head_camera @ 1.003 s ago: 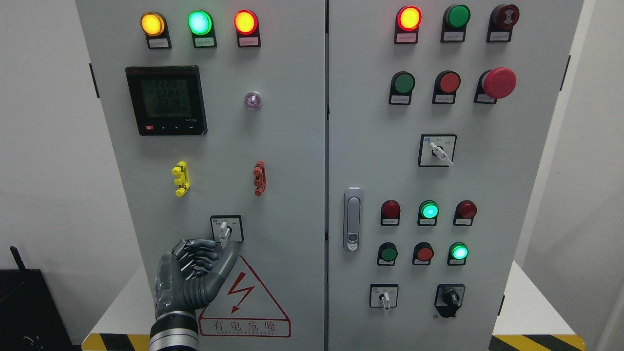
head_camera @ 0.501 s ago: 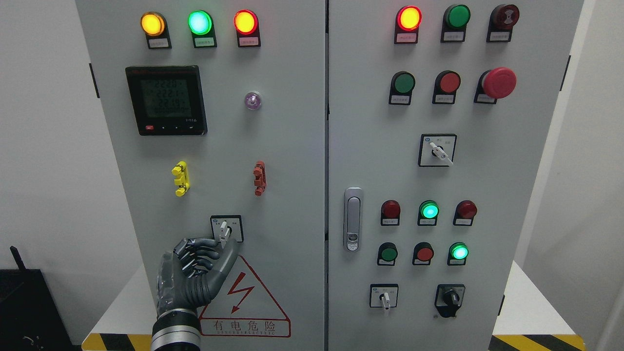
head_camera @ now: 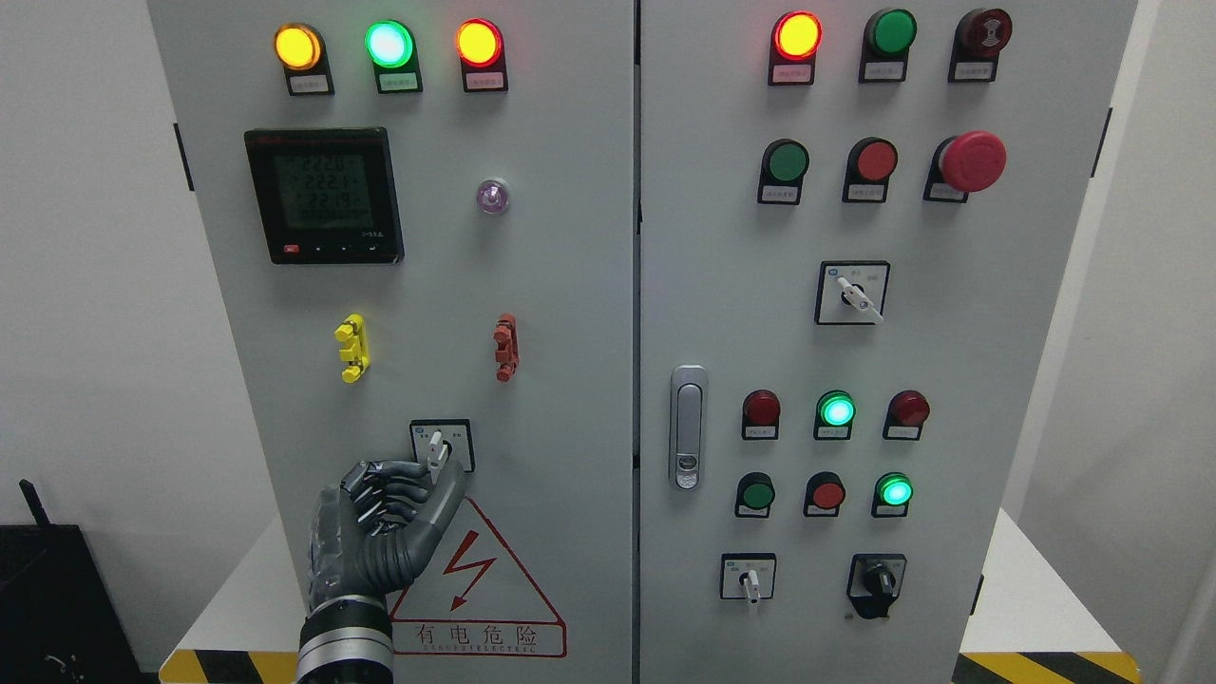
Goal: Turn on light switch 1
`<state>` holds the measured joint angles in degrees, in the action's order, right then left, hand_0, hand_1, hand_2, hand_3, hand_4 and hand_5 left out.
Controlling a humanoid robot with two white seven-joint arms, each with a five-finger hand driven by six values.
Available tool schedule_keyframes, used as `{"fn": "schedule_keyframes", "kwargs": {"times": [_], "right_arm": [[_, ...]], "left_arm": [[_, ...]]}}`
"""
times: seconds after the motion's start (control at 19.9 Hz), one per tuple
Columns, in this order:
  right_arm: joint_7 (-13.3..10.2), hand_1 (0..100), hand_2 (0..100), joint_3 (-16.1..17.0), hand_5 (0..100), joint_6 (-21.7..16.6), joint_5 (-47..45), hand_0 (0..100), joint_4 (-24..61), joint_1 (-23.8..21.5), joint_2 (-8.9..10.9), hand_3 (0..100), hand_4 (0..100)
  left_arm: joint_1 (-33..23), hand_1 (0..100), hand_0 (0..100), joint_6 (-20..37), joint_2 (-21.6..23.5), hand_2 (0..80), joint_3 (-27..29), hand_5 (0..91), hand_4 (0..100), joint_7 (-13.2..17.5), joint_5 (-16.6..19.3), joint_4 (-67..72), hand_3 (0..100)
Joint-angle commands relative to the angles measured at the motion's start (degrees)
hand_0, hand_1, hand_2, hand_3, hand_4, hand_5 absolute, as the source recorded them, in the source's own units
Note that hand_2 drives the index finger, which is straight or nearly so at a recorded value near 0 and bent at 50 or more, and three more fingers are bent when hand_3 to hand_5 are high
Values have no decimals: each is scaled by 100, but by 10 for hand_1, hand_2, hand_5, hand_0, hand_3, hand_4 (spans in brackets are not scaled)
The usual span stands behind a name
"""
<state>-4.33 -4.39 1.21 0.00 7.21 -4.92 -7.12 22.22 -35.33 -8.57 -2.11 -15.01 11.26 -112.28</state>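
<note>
The grey cabinet (head_camera: 570, 285) has two doors. On the left door I count three lit lamps (head_camera: 389, 43) along the top edge, yellow, green and red, then one black meter (head_camera: 323, 195), one small clear lamp (head_camera: 492, 196), one yellow clip (head_camera: 352, 348), one red clip (head_camera: 506, 347) and one rotary switch (head_camera: 439, 446) with a white handle, near the lower middle of this door. Under it is one red warning triangle (head_camera: 484, 589).

On the right door I count twelve round buttons and lamps, among them one big red mushroom button (head_camera: 972, 161), three more rotary switches, and one door latch (head_camera: 688, 427) close to the left edge of that door.

The left hand (head_camera: 385, 527) comes up from the bottom edge, just below and a little left of the rotary switch. Its fingers (head_camera: 394, 484) are curled together, and the thumb (head_camera: 445, 494) stands up to the lower end of the white handle. The fingertips reach the handle from the left, so the handle sits between them and the thumb; I cannot tell if they really clamp it
</note>
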Motion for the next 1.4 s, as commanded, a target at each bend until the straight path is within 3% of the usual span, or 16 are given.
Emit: {"fn": "schedule_keyframes", "kwargs": {"times": [0.0, 1.35], "right_arm": [[2, 0, 0, 0, 0, 2, -141, 0, 0, 0, 0, 0, 0], [2, 0, 0, 0, 0, 2, -141, 0, 0, 0, 0, 0, 0]], "left_arm": [[37, 755, 149, -1, -4, 542, 0, 697, 798, -2, -10, 75, 750], [177, 734, 174, -194, -13, 562, -9, 710, 811, -1, -37, 101, 774]]}}
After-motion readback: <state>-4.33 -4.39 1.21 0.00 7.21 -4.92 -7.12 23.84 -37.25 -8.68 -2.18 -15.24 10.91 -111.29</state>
